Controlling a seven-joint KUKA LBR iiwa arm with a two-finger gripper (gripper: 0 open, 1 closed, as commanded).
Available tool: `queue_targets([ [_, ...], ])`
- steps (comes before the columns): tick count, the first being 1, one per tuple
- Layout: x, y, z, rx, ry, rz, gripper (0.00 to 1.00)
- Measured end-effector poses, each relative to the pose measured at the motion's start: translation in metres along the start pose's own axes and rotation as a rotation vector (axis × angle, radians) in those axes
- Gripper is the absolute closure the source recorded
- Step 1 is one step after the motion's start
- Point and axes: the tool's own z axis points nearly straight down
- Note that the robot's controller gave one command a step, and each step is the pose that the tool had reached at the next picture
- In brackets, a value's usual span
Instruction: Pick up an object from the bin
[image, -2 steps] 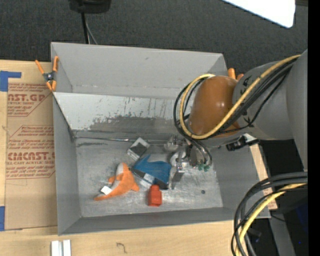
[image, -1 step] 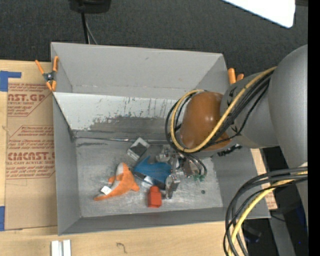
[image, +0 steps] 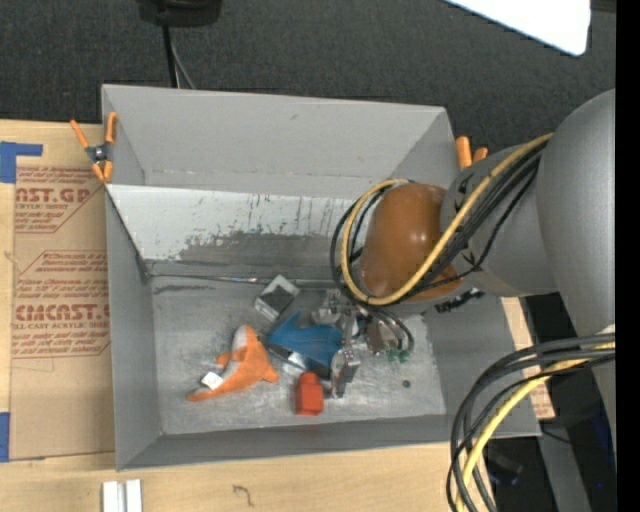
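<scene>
Where the arm (image: 570, 220) reaches in from the right, we see its orange wrist cover (image: 400, 245), looped by yellow and black cables (image: 352, 225), hanging low over the right half of the grey metal bin (image: 128, 300). Below the cover the jaws are down among the loose things on the bin floor, at the right edge of a blue thing (image: 305, 341) that lies near the middle of the floor. Whether the jaws are wide or narrow we cannot tell, since the metal parts there crowd together, and we cannot make out anything held between them. Nor can we say whether they touch the blue thing or only stand just beside it. A small red block (image: 309, 396) lies just below the jaws, towards the near wall. To the left of the blue thing, touching it, lies an orange piece (image: 247, 368) with a tapering end, and a small white tag (image: 211, 380) sits by that end. A small grey block (image: 277, 297) lies above the blue thing, towards the sloping back wall. A bit of green (image: 401, 352) shows to the right of the jaws.
</scene>
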Motion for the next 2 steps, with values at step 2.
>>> queue_targets([
  [2,0.014,0.005,-0.179,-0.009,0.007,-0.036,1.0],
])
